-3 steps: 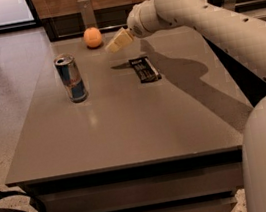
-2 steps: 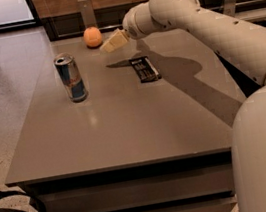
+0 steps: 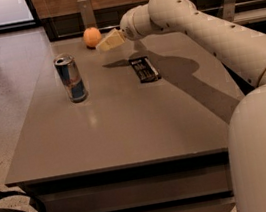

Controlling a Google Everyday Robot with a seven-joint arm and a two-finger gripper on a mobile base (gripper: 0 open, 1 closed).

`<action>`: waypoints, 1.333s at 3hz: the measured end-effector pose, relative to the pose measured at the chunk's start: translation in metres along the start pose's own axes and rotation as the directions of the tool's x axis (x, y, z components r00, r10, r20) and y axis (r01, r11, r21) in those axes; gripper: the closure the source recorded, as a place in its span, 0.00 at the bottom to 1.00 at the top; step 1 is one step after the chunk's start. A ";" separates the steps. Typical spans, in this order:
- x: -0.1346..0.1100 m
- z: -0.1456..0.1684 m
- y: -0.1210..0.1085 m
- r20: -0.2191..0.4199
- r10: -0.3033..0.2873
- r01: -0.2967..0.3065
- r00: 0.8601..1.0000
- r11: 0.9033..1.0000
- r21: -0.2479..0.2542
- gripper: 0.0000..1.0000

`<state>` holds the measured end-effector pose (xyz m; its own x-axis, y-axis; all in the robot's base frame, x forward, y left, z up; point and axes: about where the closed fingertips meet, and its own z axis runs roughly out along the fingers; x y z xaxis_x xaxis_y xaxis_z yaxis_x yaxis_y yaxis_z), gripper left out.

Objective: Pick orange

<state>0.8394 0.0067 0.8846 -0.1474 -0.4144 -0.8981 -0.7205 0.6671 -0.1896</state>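
Cream gripper (image 3: 108,41) beside orange (image 3: 92,37); blue-silver can (image 3: 71,78)

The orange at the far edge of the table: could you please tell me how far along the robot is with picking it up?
Done: the arm is stretched across the grey table, with the pincer beside the small round orange fruit, on its right in the picture. In hand: the approach; the pincer looks just short of the fruit. Left: grasping and lifting it, since it rests on the tabletop.
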 end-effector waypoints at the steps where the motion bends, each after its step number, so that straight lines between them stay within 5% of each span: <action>1: -0.007 0.023 -0.002 0.012 0.004 -0.004 1.000 1.000 -0.021 0.00; 4: -0.013 0.085 -0.024 0.096 0.080 -0.070 0.992 0.992 -0.100 0.00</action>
<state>0.9167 0.0488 0.8668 -0.1390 -0.2984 -0.9443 -0.7726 0.6291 -0.0850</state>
